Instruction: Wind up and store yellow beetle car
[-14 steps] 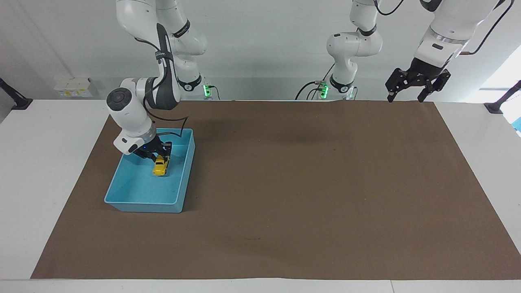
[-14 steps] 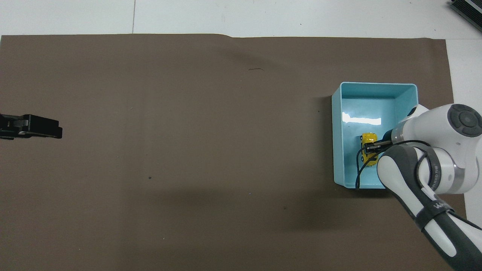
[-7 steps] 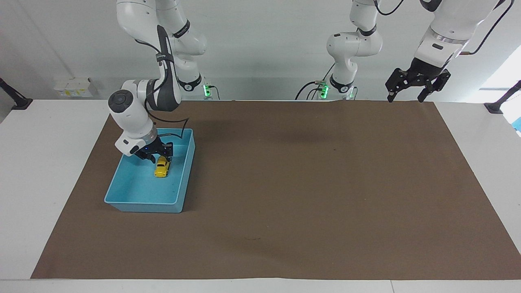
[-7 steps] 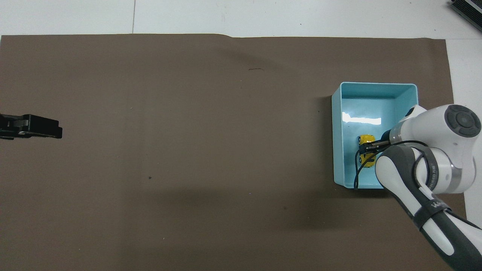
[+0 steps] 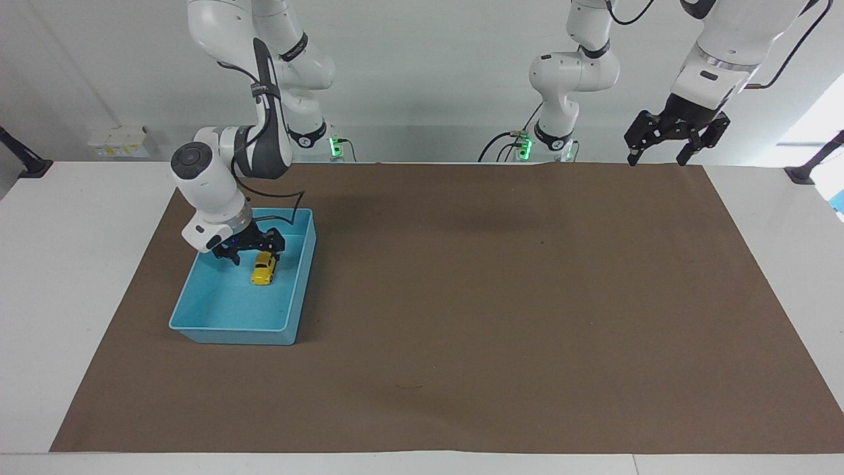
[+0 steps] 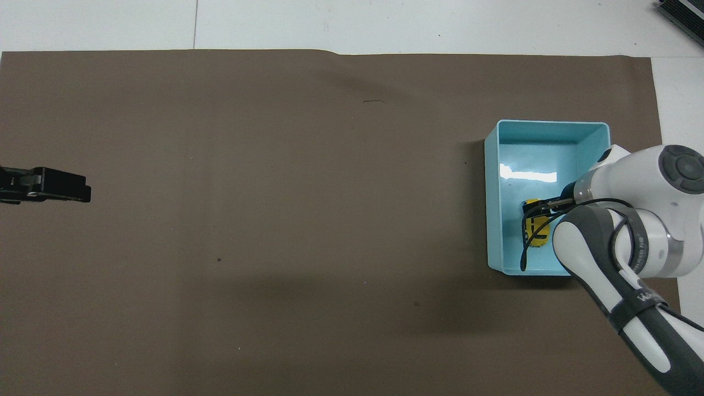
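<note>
yellow beetle car (image 5: 264,268) lies in our blue tray (image 5: 198,310), desk's right-arm end | right hand (image 5: 255,247) spread empty just above it | left hand (image 5: 661,149) waits spread over desk's left-arm end

bright, even light; tray (image 6: 528,175) glare.

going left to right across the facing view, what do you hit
blue tray with the right claw over it → yellow beetle car inside the tray → bare stretch of brown mat → left claw, waiting raised over the mat's edge
</note>
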